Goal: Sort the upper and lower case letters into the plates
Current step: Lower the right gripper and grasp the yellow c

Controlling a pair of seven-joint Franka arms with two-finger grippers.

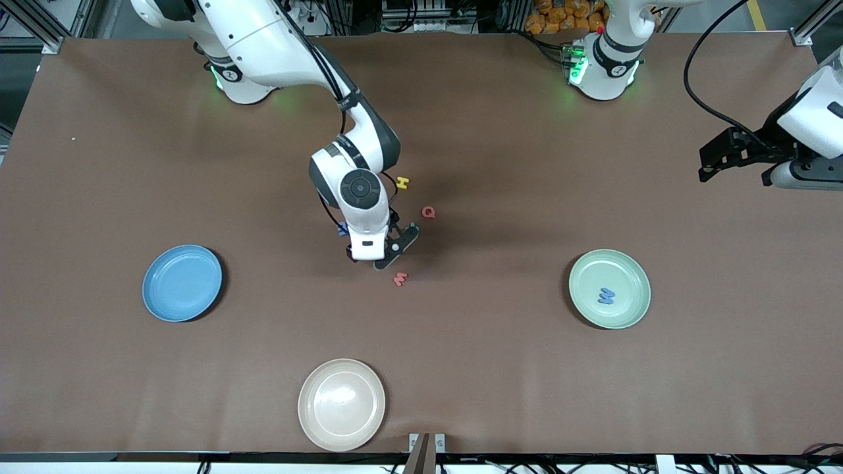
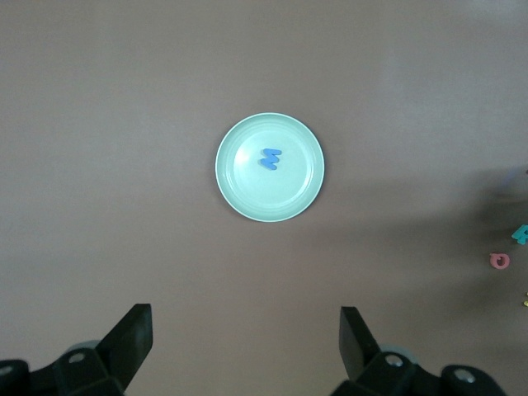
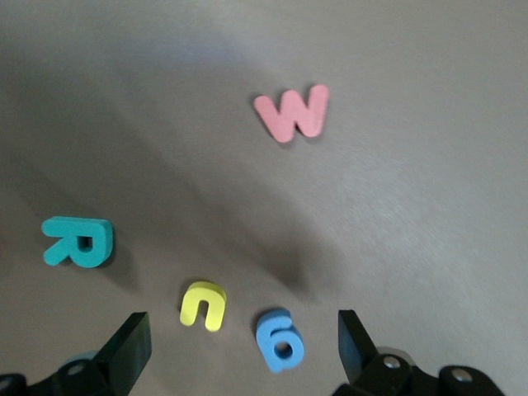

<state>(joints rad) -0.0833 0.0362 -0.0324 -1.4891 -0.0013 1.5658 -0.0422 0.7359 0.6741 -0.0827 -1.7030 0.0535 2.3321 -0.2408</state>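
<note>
Right gripper (image 1: 394,247), fingers apart, hangs mid-table over small flat foam letters: teal R (image 3: 77,241), yellow u (image 3: 203,304), blue g (image 3: 280,340); the left gripper (image 2: 246,338) waits spread above the pale mint green round plate (image 2: 305,194).

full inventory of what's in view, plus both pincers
table: 1, brown, under everything.
mint green plate: 1, toward the left arm's end.
blue letter: 1, in the mint green plate.
light blue plate: 1, toward the right arm's end, nothing in it.
beige plate: 1, nearest the front camera.
yellow H: 1, mid-table.
red Q: 1, nearer the camera than the H.
red w: 1, nearer the camera than the Q.
teal R, yellow u, blue g: 1 each, under the right pincer.
right pincer: open, low over those letters.
left pincer: open, waiting high over the table's end.
</note>
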